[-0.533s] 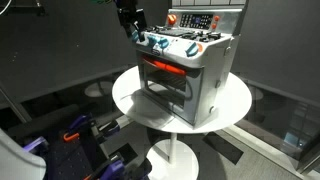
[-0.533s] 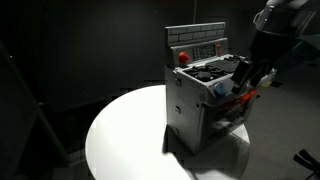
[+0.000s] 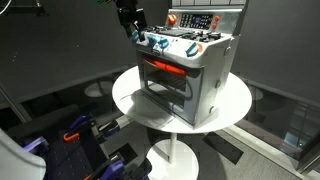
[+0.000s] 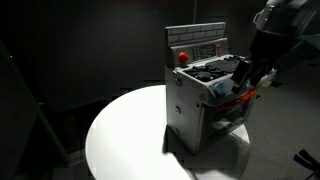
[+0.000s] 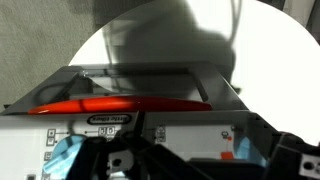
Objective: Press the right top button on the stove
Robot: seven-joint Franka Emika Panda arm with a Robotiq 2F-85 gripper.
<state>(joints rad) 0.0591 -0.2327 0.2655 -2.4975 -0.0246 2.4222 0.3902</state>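
Across the stove (image 5: 180,135) front, label (image 5: 108,119) print unreadable.

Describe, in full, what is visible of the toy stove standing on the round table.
The toy stove is a grey box, plastic by its look, standing upright on the white round table. Its front has an oven door with a dark window and an orange-red bar handle. The top carries dark burners and blue and red controls; a back panel rises behind. The gripper hangs close at its front top edge; contact cannot be judged.
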